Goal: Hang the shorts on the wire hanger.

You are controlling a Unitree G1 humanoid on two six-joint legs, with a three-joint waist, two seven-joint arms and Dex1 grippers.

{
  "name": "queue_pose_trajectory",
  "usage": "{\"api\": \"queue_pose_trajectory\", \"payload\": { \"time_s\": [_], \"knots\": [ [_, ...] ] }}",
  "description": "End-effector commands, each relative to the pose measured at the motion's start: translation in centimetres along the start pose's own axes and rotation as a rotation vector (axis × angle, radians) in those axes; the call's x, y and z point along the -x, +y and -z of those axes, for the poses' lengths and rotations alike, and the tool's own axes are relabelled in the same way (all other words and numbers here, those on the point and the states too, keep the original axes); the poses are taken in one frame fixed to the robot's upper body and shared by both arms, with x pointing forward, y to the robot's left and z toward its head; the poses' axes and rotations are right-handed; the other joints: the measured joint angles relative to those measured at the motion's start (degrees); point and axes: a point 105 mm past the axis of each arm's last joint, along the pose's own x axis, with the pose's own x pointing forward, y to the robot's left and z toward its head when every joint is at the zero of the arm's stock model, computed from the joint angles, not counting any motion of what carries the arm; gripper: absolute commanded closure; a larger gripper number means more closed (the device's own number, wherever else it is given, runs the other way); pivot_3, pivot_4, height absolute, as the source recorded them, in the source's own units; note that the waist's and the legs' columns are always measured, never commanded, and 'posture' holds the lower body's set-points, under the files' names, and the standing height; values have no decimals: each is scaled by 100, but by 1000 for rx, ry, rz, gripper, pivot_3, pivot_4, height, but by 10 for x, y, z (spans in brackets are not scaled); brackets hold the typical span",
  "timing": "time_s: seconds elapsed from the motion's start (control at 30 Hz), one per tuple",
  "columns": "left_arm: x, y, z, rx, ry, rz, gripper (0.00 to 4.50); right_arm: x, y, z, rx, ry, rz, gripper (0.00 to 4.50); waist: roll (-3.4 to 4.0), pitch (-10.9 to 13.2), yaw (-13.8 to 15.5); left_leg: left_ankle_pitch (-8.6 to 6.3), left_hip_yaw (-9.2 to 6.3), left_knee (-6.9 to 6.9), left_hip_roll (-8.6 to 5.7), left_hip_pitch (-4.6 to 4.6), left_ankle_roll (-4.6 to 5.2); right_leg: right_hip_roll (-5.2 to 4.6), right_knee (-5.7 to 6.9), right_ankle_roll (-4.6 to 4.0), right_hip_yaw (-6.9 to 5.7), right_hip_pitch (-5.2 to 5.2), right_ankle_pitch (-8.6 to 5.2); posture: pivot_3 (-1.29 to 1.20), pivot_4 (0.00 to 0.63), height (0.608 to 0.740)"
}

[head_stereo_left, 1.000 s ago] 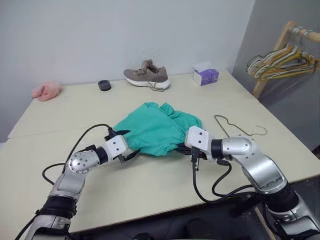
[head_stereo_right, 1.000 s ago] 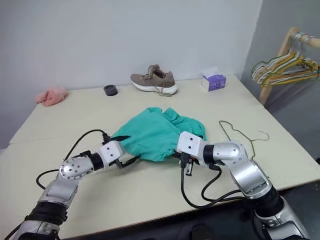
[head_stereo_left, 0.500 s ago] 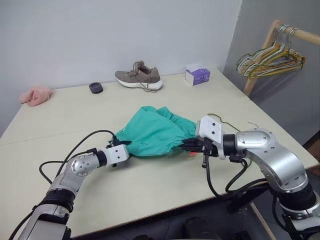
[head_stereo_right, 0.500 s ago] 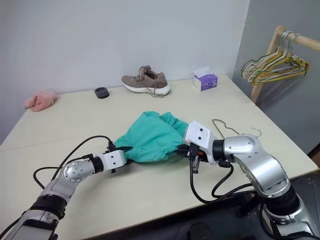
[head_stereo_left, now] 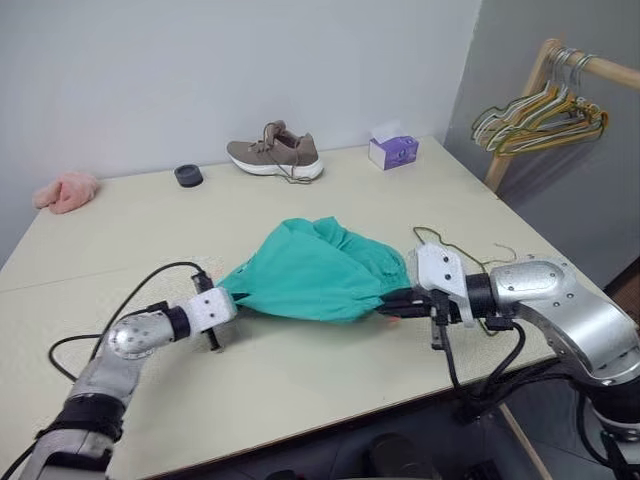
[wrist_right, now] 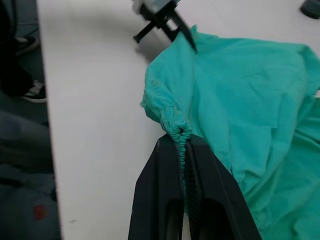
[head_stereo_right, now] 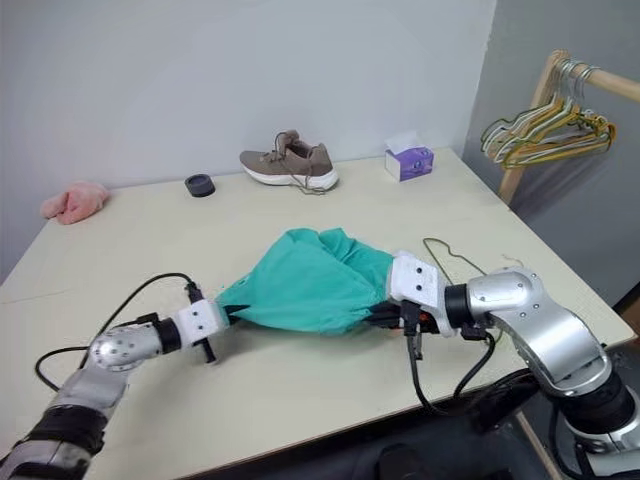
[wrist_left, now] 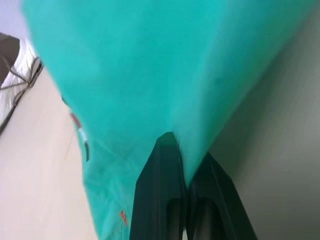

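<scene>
Table: shorts got stretched between both grippers.
Left gripper: you just clamped the hem.
Right gripper: pinched the waistband.
Hanger: untouched, next.

You see the shorts stretched over the table between the left gripper and right gripper, both clamped on them, the wire hanger lying just beyond.

My cream desk carries a shoe, black cap, purple box and pink cloth, all well beyond my left end effector.
</scene>
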Motion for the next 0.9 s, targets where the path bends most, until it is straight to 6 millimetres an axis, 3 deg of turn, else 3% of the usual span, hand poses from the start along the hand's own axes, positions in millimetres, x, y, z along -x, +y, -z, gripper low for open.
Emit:
{"api": "queue_pose_trajectory", "payload": {
  "time_s": [0.03, 0.17, 0.3, 0.4, 0.5, 0.63, 0.7, 0.8, 0.9],
  "knots": [
    [32, 20, -39, 142, -70, 46, 4476, 19, -4, -13, 0, -61, -49, 4500, 2, 1, 26, 0, 1, 0, 0, 0, 0, 0, 2, 0, 1, -1, 0, -239, 0, 740],
    [58, 31, -105, 339, -215, 175, 4476, 43, -24, -29, -77, -105, -75, 4500, 12, 27, 192, -1, 4, 7, -1, 2, 5, 1, 3, 0, 1, 4, -1, -197, 0, 740],
    [65, 43, -134, 354, -257, 186, 4476, 59, -66, -34, -103, -86, 0, 4500, 50, 47, 390, 1, 11, 8, 0, 37, 9, 2, -2, 0, 1, 29, -1, -173, 0, 740],
    [57, 54, -124, 324, -203, 116, 4476, 58, -98, -30, -92, -42, 66, 4500, 62, 53, 461, 2, 17, 4, 3, 61, 10, 6, 2, -1, 4, 50, -2, -173, 0, 740],
    [36, 90, -93, 319, -130, -123, 4476, 41, -145, -15, -26, 37, 209, 4500, 68, 49, 459, 3, 22, 1, 8, 73, 9, 14, 6, -3, 11, 58, -1, -178, 0, 740],
    [11, 140, -75, 314, -78, -383, 4476, 21, -190, -12, 145, 154, 388, 4500, 62, 47, 441, 5, 26, 10, 6, 71, 8, 15, 10, 2, 19, 57, 8, -180, 0, 740],
    [2, 169, -73, 346, -72, -505, 4476, 13, -211, -24, 252, 185, 507, 4500, 57, 45, 435, 7, 23, 17, 0, 44, 6, 11, 10, -21, 17, 33, 42, -179, 0, 740],
    [8, 224, -90, 354, -96, -729, 4476, 12, -234, -73, 482, 172, 704, 4500, 39, 36, 390, 36, 21, 20, -5, -33, -42, 8, 13, -28, 23, -54, 56, -181, 0, 740],
    [49, 277, -147, 204, -196, -939, 4476, 29, -240, -152, 759, 36, 907, 4500, 28, 31, 279, 43, 24, 22, -6, -155, -54, 2, 23, -29, 30, -177, 57, -192, 0, 740]
  ]
}}
